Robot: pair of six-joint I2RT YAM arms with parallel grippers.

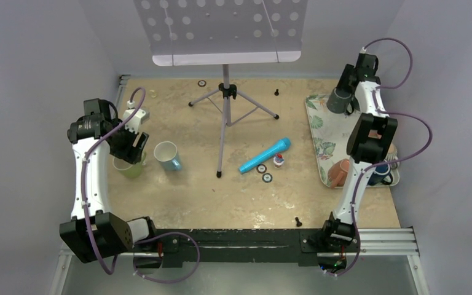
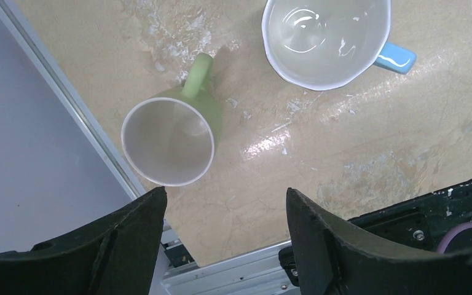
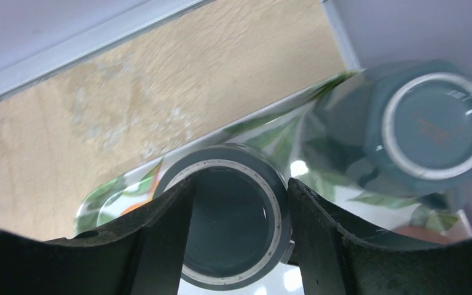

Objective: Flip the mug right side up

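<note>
As seen from the top camera, found the right pincer [image 1: 348, 83] over the far end of the leaf-patterned rectangular tray [image 1: 319, 132] on the right side of the beige bench [image 1: 221, 203]. Recorded it clenched on the dark grey ceramic mug [image 3: 233, 227], with a finger pressed to each flank. Could not tell whether lifted or resting on the tray. Saw a pale ring and dark centre facing the wrist camera; could not tell base from mouth. Noted a second dark grey mug [image 3: 433, 120] just beside it, near the wall, base up with a pale foot ring. Logged the left pincer [image 2: 225, 195] released, spread wide and grasping nothing, above the bench's left edge. Observed a lime-green ceramic mug [image 2: 171, 140] upright just ahead of it. Observed a white-lined light-blue mug [image 2: 326, 40] upright nearby, apart from the green one.
</note>
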